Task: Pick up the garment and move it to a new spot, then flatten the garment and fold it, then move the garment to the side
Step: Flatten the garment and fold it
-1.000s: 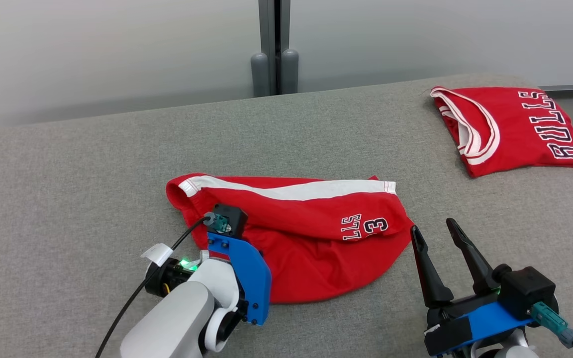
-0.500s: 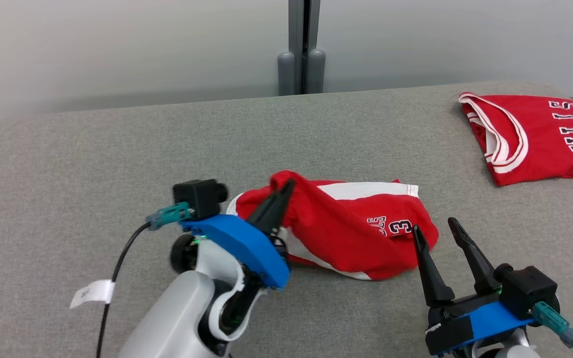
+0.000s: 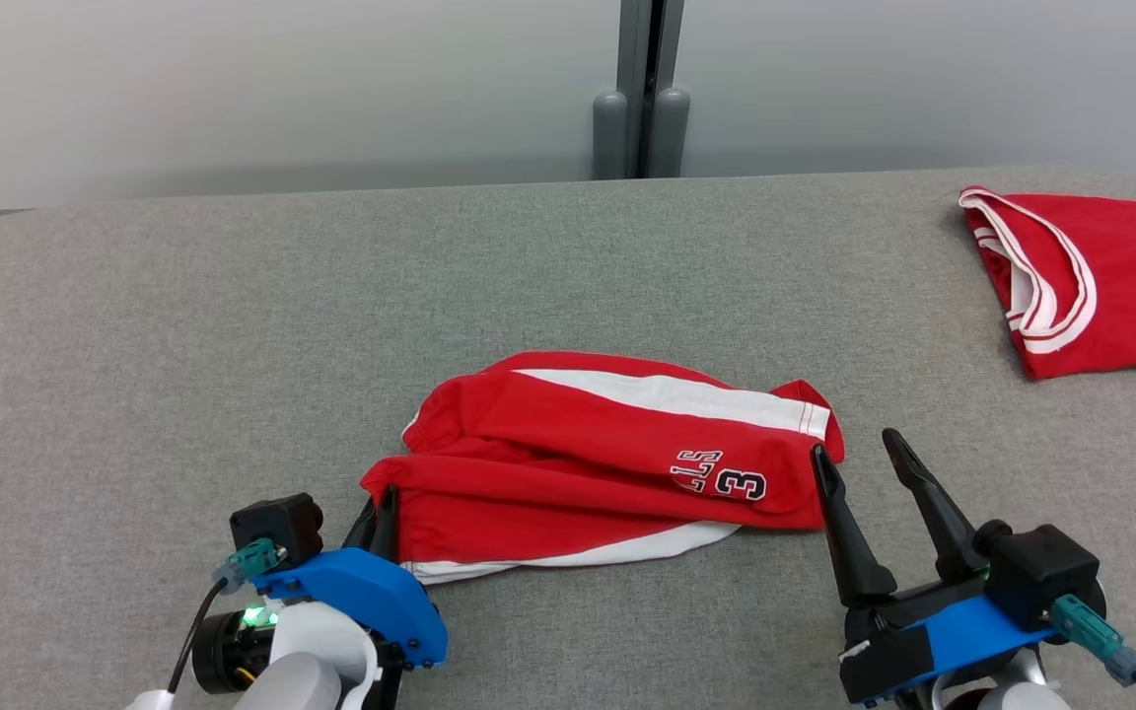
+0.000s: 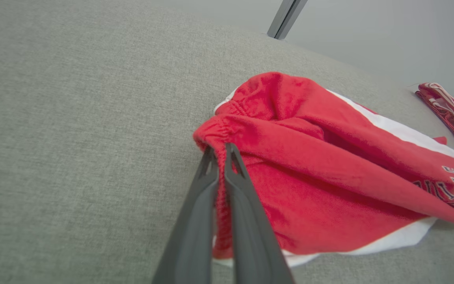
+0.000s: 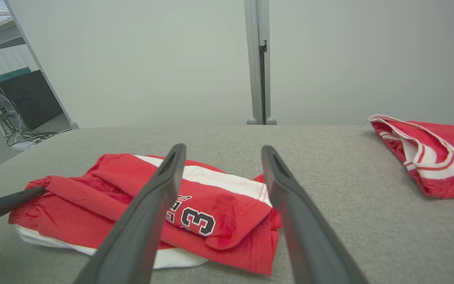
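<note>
Garment [image 3: 607, 454], a pair of red shorts with white side stripes and a number 3, lies loosely bunched and partly doubled over itself on the grey fabric-covered bench [image 3: 233, 325], near its front edge and about midway across. The left end effector [image 3: 379, 513] is pinched closed on the gathered waistband at the garment's left end; in the left wrist view a sliver of red cloth sits between its two dark fingers [image 4: 246, 197]. The right end effector [image 3: 854, 444] stands with its fingers spread wide and grips nothing, its tips just beside the garment's right hem; whether they touch the cloth I cannot tell. A folded red jersey [image 3: 1091, 286] with white trim lies well apart at the bench's far right.
</note>
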